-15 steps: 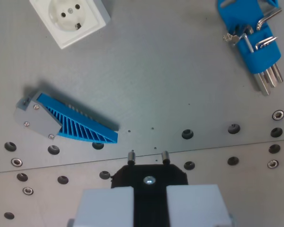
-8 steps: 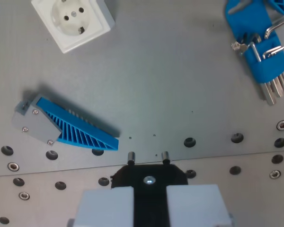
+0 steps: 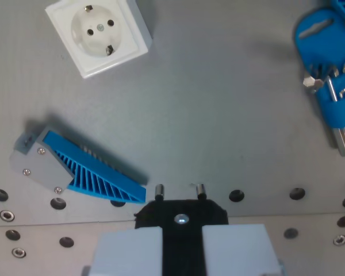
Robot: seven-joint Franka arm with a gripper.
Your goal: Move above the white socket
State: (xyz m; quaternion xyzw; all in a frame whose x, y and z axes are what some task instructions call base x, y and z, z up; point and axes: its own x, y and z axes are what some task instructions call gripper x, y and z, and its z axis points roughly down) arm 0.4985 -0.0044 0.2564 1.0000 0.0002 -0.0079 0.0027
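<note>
The white socket (image 3: pixel 98 34) lies on the grey table at the wrist view's upper left, face up and turned at a slant, its two holes and earth clips visible. My gripper (image 3: pixel 181 230) sits at the bottom centre, its two pale grey fingers (image 3: pixel 132 250) shut on a black plug (image 3: pixel 181 214) whose two metal pins point up the picture. The socket is well off from the plug, up and toward the wrist view's left.
A blue ribbed wedge with a grey end block (image 3: pixel 80 168) lies at the left, just beside the plug. A blue hex key set (image 3: pixel 333 86) sits at the right edge. Rows of screw holes (image 3: pixel 236 195) cross the plate near the bottom.
The whole scene has slid down and rightward in the view, so the camera has moved. The socket now shows more fully; the hex key set is partly cut off at the right.
</note>
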